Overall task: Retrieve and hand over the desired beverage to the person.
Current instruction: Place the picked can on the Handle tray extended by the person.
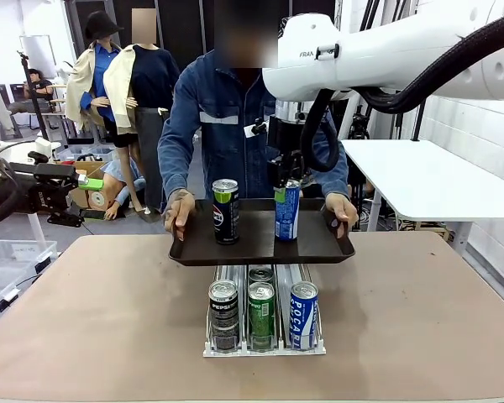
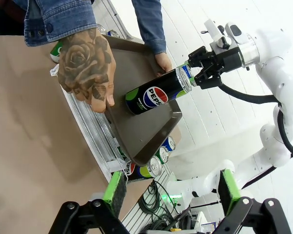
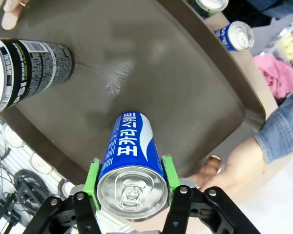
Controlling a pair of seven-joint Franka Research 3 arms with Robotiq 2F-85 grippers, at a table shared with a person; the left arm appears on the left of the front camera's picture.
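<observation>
Blue can (image 1: 286, 210) upright on the dark tray (image 1: 256, 243), pinched near its top between the right gripper's (image 1: 286, 180) green pads, arm reaching down from above. Tray held level by the person (image 1: 227, 117), one hand (image 1: 179, 210) at each end, black can (image 1: 226, 211) alongside. Left gripper (image 2: 171, 187) off at the table's left side, fingers spread wide, holding nothing.

Counted: two cans (image 1: 226, 210) on one tray (image 1: 319, 243); more than four cans (image 1: 303, 314) in one rack (image 1: 265, 348), lower centre.
</observation>
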